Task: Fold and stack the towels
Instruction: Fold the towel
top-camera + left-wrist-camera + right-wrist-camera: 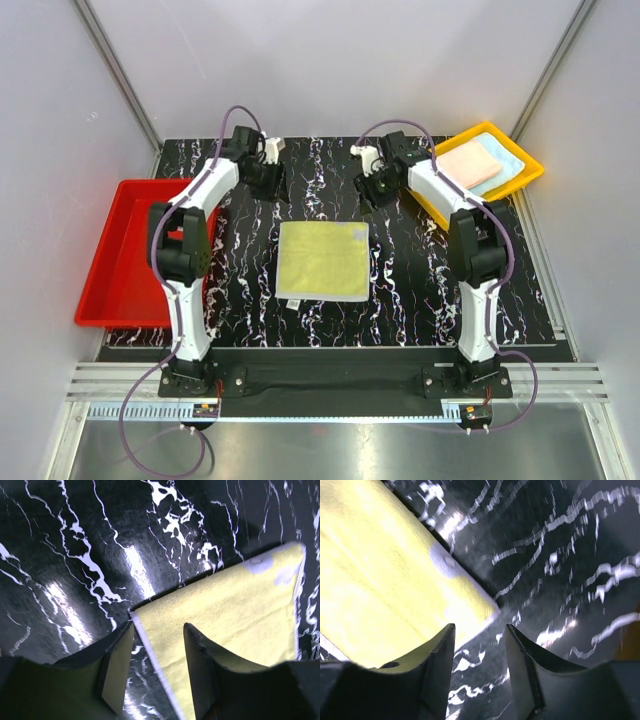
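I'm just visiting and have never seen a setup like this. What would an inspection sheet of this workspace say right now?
Surface: black, white-veined table, glossy; no spills seen.
Job's things: yellow-green towel lying flat and unfolded mid-table; peach-pink towel on top of a light blue towel in the yellow tray at the far right.
Clutter: nothing seen apart from a red tray at the left edge.
Grippers: left gripper open at the flat towel's far left corner; right gripper open by its far right corner; neither holds anything.
Cables: purple cables loop off both arms, away from the towels.
Surroundings: pale walls with metal rails; nothing else seen.
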